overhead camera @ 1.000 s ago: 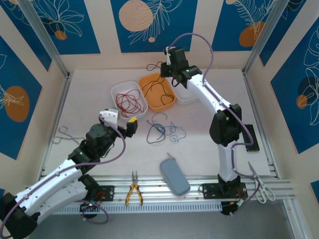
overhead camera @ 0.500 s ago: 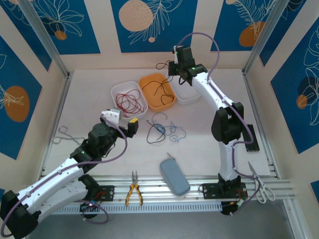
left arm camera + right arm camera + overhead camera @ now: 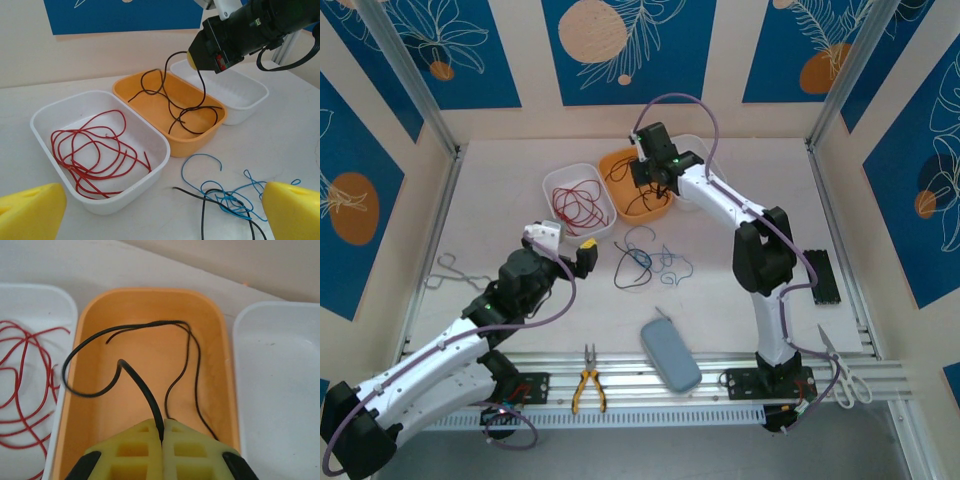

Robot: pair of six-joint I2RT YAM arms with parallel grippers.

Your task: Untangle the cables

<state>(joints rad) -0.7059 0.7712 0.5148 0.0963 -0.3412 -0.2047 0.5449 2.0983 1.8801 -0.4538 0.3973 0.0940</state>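
Bench [image 3: 500,200] carries three bins in a row at the back: white bin [image 3: 45,115], orange bin [image 3: 225,355], second white bin [image 3: 250,95]. Right arm [image 3: 720,205] reaches over the orange bin; left arm [image 3: 440,350] sits lower left, angled toward the bins. Grey-blue pouch [image 3: 670,355] lies near the front edge, pliers [image 3: 587,377] to its left, scissors [image 3: 840,375] at the far right. Loose tangle [image 3: 655,262] of light blue and black cables is on the open bench, in front of the bins. Red cable [image 3: 95,150] is coiled inside the left white bin. Black cable [image 3: 145,388] loops inside the orange bin, one end rising up to the right pincer [image 3: 162,432], whose pads are pressed together, pinching that cable. Left pincer [image 3: 162,212] is spread wide, nothing between its pads, hovering to the left of the tangle.
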